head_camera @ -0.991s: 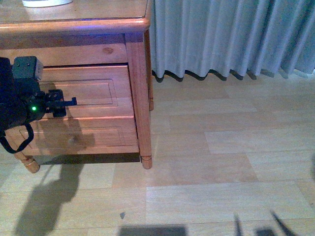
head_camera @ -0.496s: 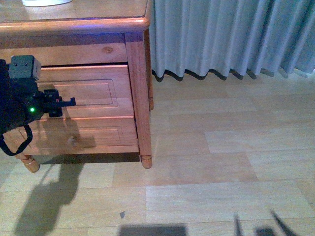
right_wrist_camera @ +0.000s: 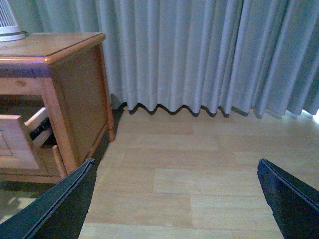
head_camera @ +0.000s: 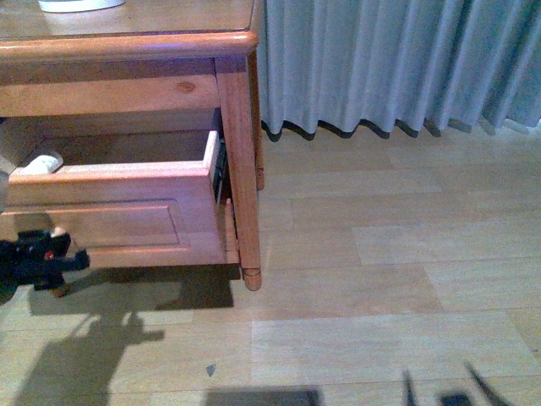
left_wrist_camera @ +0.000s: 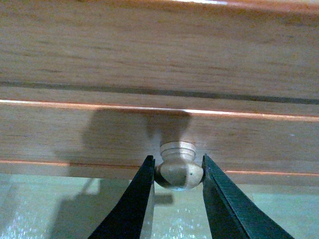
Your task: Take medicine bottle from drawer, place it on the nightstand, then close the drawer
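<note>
**Drawer open, bottle still inside**

The drawer (head_camera: 127, 224) of the nightstand (head_camera: 238, 161) stands pulled well out, showing its pale inside. The medicine bottle (head_camera: 40, 161) lies on the drawer's bottom, close behind the front wall and well away from the right side wall. The left gripper (left_wrist_camera: 177, 159) is clamped on the round knob (left_wrist_camera: 178, 173), one dark finger touching each side. The right gripper (right_wrist_camera: 175, 162) hangs over the wooden floor (right_wrist_camera: 199, 174) beside the nightstand, its fingers spread wide with nothing between them. A white slatted device (right_wrist_camera: 9, 20) sits on the nightstand's top near the back edge.
</note>
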You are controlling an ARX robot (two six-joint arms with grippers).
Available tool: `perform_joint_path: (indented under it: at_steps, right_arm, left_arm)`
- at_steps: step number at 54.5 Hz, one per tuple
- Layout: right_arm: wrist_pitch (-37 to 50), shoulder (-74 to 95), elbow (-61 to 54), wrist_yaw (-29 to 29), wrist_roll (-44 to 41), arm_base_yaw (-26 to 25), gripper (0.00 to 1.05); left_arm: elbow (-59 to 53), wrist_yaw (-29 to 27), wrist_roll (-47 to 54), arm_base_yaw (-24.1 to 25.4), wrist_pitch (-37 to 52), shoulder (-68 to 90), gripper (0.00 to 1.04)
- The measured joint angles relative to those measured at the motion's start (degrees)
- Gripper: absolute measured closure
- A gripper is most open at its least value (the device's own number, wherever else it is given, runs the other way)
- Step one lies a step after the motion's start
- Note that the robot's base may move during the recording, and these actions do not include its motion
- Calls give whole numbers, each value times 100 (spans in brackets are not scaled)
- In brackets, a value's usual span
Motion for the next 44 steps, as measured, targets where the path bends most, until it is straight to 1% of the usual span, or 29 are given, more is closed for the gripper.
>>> perform_joint_path:
  at_steps: [12,14,18,24,26,29,33,38,39,44]
  right_arm:
    - [0,0,0,0,0,0,7]
    - [0,0,0,0,0,0,7]
    - [0,0,0,0,0,0,7]
    - [0,0,0,0,0,0,7]
    - [0,0,0,0,0,0,7]
    - [0,0,0,2,0,0,7]
    - [0,0,0,0,0,2,7]
    - [0,0,0,2,0,0,7]
    - [0,0,0,0,0,0,7]
    - [0,0,0,-2,0,0,7]
  left_arm:
    - [-1419,-4,-129,-24,922,-240,81]
    - [-1593,-9,-221,-46,1012,-282,77]
    - [-1978,17,-310,-118,1113,-321,64]
    - [-2389,61,-409,-249,1056,-409,48]
    - [-2430,59,-426,-247,970,-522,42]
    - [-2452,61,-431,-201,732,-852,32]
    - [-2455,136,-426,-114,378,-1281,21]
    - [-2455,271,-415,85,-385,-2144,6]
    - [-2455,295,-413,111,-494,-2262,5]
    - [-2406,494,-422,352,-1644,-3495,7]
